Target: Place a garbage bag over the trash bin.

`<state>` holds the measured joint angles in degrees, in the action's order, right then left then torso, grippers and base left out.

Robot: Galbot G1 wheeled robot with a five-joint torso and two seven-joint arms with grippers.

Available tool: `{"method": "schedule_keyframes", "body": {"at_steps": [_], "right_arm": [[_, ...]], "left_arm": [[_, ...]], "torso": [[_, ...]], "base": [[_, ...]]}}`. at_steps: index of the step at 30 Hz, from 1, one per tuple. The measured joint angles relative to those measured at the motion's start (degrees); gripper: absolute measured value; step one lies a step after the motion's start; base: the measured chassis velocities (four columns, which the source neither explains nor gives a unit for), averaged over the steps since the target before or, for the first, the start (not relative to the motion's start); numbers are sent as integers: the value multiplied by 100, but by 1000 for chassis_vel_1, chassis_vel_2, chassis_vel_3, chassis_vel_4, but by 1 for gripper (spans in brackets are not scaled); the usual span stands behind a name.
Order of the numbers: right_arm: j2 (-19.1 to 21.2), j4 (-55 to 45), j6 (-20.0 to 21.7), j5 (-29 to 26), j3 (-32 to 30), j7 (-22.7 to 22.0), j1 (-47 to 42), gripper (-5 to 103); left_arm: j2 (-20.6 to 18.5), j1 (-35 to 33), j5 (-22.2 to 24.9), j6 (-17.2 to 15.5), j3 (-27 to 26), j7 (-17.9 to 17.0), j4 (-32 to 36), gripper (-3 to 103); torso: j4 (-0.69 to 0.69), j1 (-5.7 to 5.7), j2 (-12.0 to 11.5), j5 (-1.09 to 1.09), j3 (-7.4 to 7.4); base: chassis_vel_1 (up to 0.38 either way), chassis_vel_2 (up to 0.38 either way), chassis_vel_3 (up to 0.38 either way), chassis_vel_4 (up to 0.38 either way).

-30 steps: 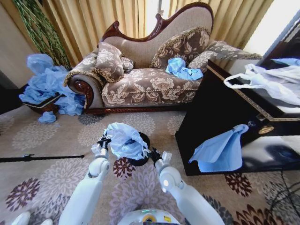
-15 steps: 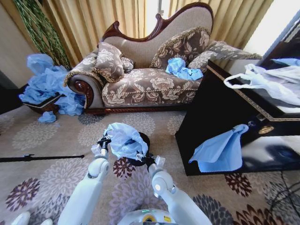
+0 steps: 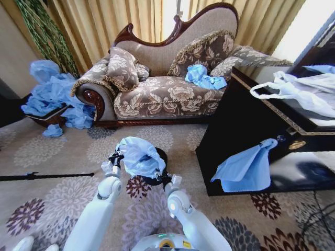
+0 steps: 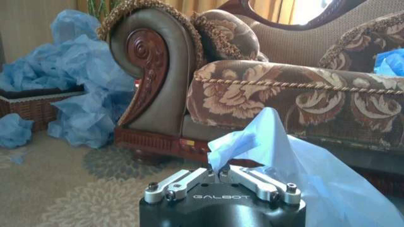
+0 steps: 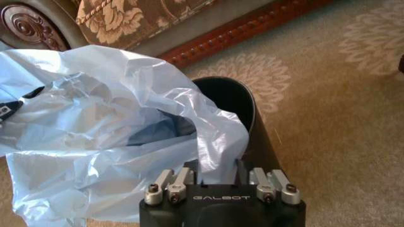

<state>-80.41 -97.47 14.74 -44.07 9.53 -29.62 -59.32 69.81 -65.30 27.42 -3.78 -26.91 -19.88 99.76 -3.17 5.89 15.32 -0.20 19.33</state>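
Left gripper: I see its fingers pinched closed on a bunched edge of the garbage bag; in the left wrist view the film rises out from between the closed fingertips.
Right gripper: I have it at the near side of the bin, fingers closing on the bag's opposite edge; the right wrist view shows the film running down into the gripper.
Garbage bag: light blue, puffed up and stretched between my two grippers, draped over most of the trash bin.
Trash bin: black, standing on the patterned carpet in front of the sofa; part of its rim is uncovered on the side toward the dark cabinet.
Bag mouth: I see it partly open over the bin's interior.
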Motion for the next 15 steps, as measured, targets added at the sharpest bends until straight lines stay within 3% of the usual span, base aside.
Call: {"method": "schedule_keyframes", "body": {"at_steps": [1, 2, 3, 5, 6, 8, 9, 15], "right_arm": [[0, 0, -13, 5, -5, 2, -4, 33], [0, 0, -18, 7, -6, 4, -7, 33], [2, -1, -23, 19, -6, 11, -13, 22], [3, -2, -24, 23, -6, 15, -13, 22], [1, 9, -31, 49, -8, 23, -13, 12], [-4, 33, -47, 92, -14, 26, -12, 12], [-7, 48, -57, 126, -16, 29, -10, 1], [55, -1, -89, 361, -20, 44, -9, -2]], "left_arm": [[9, 3, -1, 28, 0, 6, -5, 0], [12, 3, -1, 35, 0, 8, -7, 0], [17, 2, -2, 51, 0, 16, -7, 0], [17, 0, -2, 55, 0, 20, -6, 0], [17, -5, -2, 61, 0, 27, -5, 0], [17, -8, -2, 66, -2, 35, -3, 0], [16, -10, -2, 73, -2, 42, -2, 0], [11, -26, -5, 91, -5, 86, 14, 0]], "torso": [[0, 0, 0, 0, 0], [0, 0, 0, 0, 0], [0, 0, 0, 0, 0], [0, 0, 0, 0, 0], [0, 0, 0, 0, 0], [0, 0, 0, 0, 0], [0, 0, 0, 0, 0], [1, 0, 0, 1, 0]], "base": [[0, 0, 0, 0], [0, 0, 0, 0], [0, 0, 0, 0], [0, 0, 0, 0], [0, 0, 0, 0], [0, 0, 0, 0], [0, 0, 0, 0], [0, 0, 0, 0]]}}
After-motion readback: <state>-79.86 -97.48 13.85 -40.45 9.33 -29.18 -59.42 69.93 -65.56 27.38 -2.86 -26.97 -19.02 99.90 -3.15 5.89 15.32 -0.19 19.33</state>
